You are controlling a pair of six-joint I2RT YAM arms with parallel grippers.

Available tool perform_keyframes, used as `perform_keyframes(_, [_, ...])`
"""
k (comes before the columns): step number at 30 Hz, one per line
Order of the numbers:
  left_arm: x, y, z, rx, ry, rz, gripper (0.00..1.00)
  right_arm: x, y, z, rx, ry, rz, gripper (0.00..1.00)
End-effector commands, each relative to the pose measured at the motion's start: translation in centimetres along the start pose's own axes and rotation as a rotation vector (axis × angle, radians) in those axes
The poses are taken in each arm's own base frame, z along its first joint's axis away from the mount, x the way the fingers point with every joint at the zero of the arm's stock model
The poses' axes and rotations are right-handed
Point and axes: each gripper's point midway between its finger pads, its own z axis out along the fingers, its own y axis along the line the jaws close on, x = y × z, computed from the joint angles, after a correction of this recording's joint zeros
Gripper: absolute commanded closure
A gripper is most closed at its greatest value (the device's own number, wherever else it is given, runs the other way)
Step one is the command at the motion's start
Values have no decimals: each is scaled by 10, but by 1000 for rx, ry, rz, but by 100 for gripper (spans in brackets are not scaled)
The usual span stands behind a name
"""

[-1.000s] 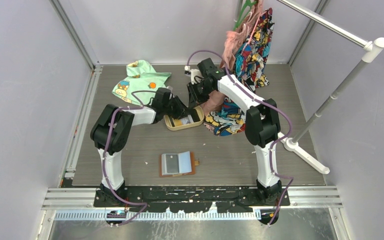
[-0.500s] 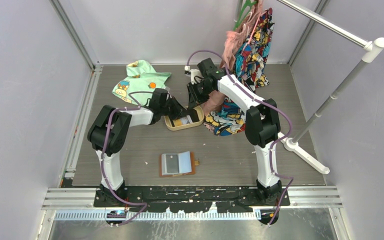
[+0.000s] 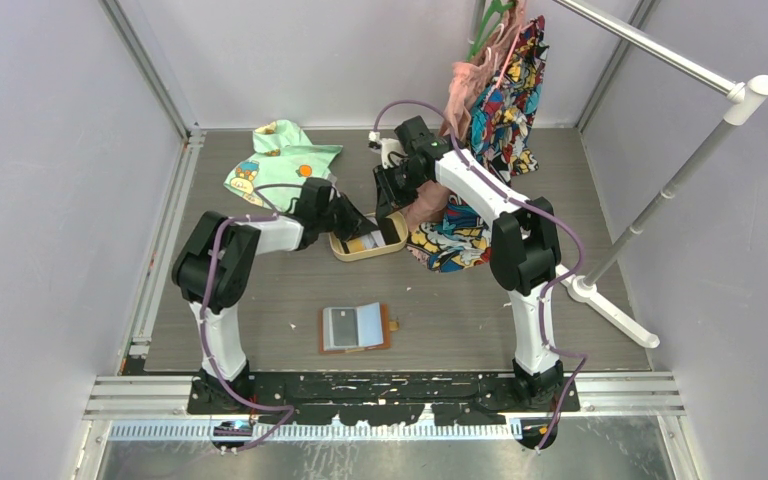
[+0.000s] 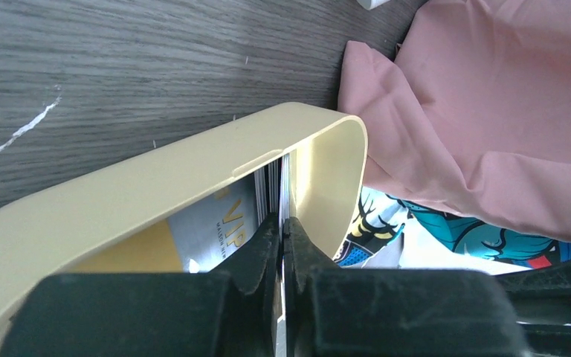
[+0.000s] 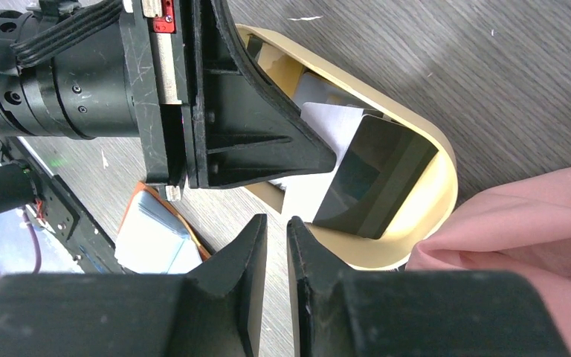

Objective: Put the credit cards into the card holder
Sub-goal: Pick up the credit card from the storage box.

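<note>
Our left end effector [image 4: 282, 223] pinches a thin credit card [image 4: 285, 186] between its tips inside the tray [image 4: 156, 178]; we judge it light, stiff and slick, best gripped mid-edge.

- Top external: high above the near edge of the table [image 3: 460, 300], looking down on all of it from far off.
- Left wrist: low and very close, facing along the left claw [image 4: 282, 219] into the tan tray [image 4: 119, 186] just ahead.
- Right wrist: close, looking down past the right claw [image 5: 276, 219] at the same tray ahead.
- All three views share the tray; both wrist views also share the pink cloth [image 4: 491, 111] next to it.
</note>
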Motion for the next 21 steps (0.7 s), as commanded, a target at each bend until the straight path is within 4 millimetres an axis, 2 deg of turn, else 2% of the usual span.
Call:
perform_keyframes(1, [-9, -25, -19, 76, -28, 50, 99, -21, 23, -27, -40, -81, -57, 78])
perform_keyframes(4, [-13, -28, -27, 86, -47, 56, 100, -19, 37, -30, -99, -75, -69, 77])
perform_keyframes(7, [-17, -33, -40, 115, -79, 76, 100, -14, 55, -34, -182, -64, -141, 71])
perform_keyframes(10, [-20, -46, -60, 154, -116, 127, 100, -5, 76, -37, -262, -44, -211, 65])
perform_keyframes(14, [-16, -52, -89, 176, -146, 227, 100, 12, 107, -45, -362, -20, -343, 61])
perform_keyframes(16, [-9, -50, -105, 186, -155, 278, 100, 23, 122, -52, -400, -12, -431, 60])
perform_keyframes(21, [28, -47, -149, 263, -127, 453, 100, 49, 150, -72, -446, -50, -645, 53])
